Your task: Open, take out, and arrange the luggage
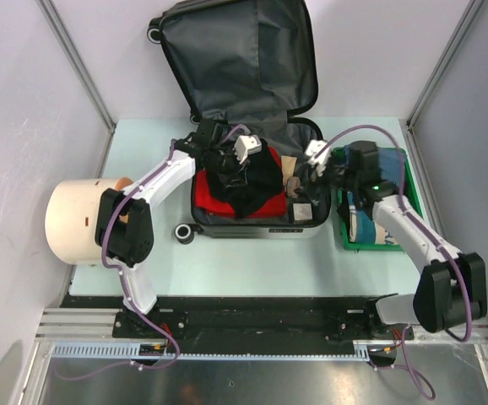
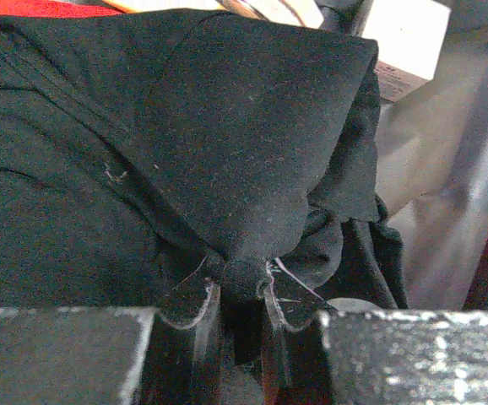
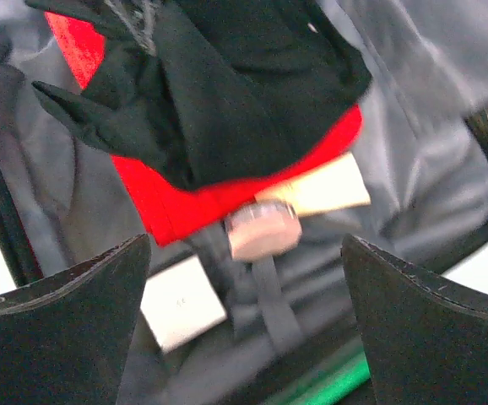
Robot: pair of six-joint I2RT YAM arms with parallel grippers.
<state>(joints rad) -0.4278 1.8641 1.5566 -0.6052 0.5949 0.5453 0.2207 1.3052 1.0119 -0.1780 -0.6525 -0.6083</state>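
Wide-apart jaws frame black cloth (image 3: 227,93) draped over red cloth (image 3: 185,207) in the luggage (image 3: 434,156).

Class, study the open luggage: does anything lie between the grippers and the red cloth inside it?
Yes. A black garment lies over the red cloth in the luggage, covering much of it. The left gripper is shut on a fold of that garment; the right gripper is open.

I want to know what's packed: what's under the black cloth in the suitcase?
Red fabric shows beneath the black cloth. Anything under the red is covered.
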